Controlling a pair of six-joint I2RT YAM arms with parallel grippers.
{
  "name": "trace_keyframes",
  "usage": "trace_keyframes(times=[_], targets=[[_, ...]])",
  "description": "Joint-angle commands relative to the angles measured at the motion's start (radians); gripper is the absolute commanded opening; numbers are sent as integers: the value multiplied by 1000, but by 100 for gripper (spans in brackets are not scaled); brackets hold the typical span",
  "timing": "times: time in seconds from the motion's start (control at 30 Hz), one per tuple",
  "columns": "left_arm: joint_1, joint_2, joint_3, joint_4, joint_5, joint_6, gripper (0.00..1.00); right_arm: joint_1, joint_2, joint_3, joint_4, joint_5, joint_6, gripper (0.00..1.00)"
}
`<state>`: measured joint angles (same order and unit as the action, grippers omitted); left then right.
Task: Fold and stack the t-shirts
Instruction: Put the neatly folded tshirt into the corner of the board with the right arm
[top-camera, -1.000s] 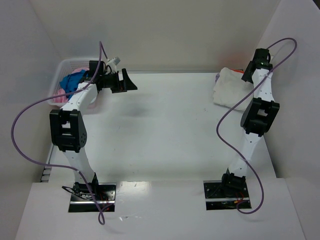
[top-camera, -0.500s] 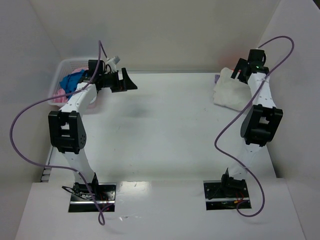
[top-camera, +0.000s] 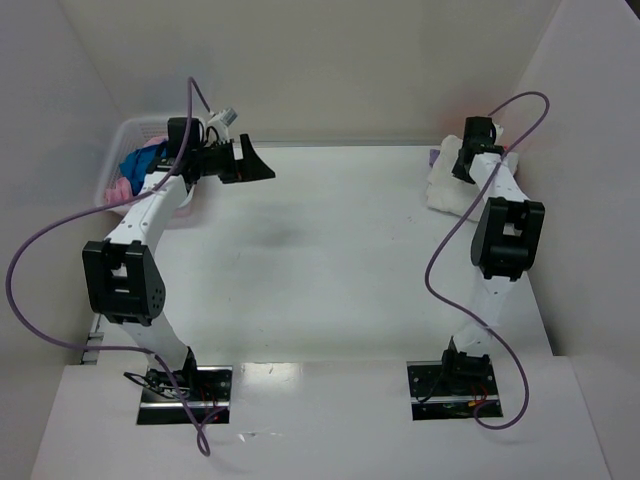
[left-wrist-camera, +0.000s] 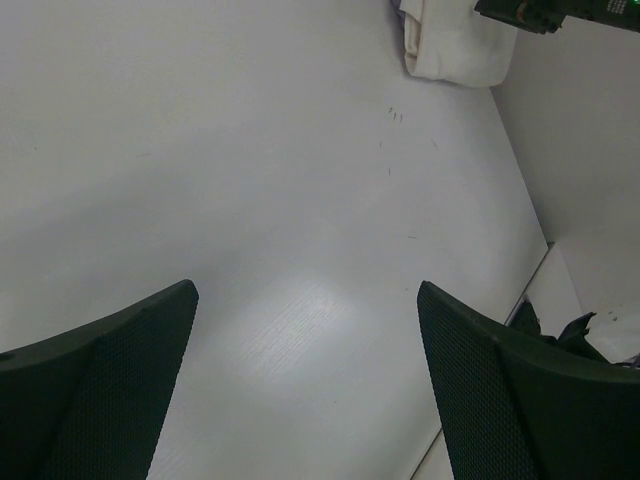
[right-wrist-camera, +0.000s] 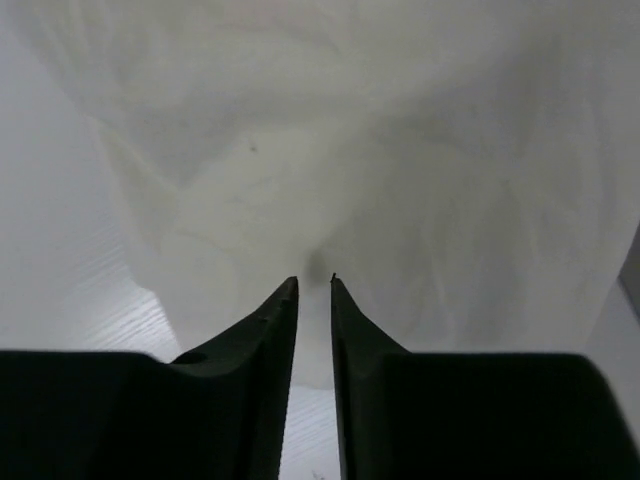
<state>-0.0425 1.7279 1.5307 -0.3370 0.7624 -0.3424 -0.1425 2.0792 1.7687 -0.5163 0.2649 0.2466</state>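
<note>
A large cream-white t-shirt (top-camera: 445, 190) lies bunched at the table's far right corner, also seen in the left wrist view (left-wrist-camera: 455, 50). My right gripper (top-camera: 459, 163) reaches over its top; in the right wrist view the cream-white t-shirt (right-wrist-camera: 350, 150) fills the frame and lies beneath my right gripper's tips, jaws almost together. A sliver of lavender cloth (top-camera: 436, 156) peeks out at the shirt's left edge. A blue t-shirt (top-camera: 138, 162) and a pink one (top-camera: 120, 188) lie in the basket. My left gripper (top-camera: 262, 166) (left-wrist-camera: 307, 290) hovers open above bare table.
The white lattice basket (top-camera: 128, 130) stands at the far left corner beside the left arm. White walls close in the table on the left, back and right. The right arm's wrist (left-wrist-camera: 560, 12) shows at the top of the left wrist view.
My right gripper swung left and down toward the cream-white t-shirt and closed above it. The left arm's elbow shifted left; its gripper stayed open in place.
</note>
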Motion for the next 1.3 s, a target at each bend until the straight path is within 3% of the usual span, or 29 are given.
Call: trace_keyframes(times=[0.0, 0.2, 0.9, 1.1, 1.27], targets=[[-2, -27, -23, 35, 31, 3, 98, -5, 30, 58, 65, 114, 26, 21], [-2, 21, -4, 44, 31, -18, 98, -5, 189, 196, 35, 175, 26, 11], [-2, 59, 72, 0, 48, 62, 98, -63, 455, 621, 15, 188, 31, 15], [-2, 59, 72, -20, 48, 71, 98, -63, 620, 842, -128, 157, 22, 15], [-2, 59, 92, -30, 23, 71, 98, -63, 665, 862, -129, 135, 22, 18]])
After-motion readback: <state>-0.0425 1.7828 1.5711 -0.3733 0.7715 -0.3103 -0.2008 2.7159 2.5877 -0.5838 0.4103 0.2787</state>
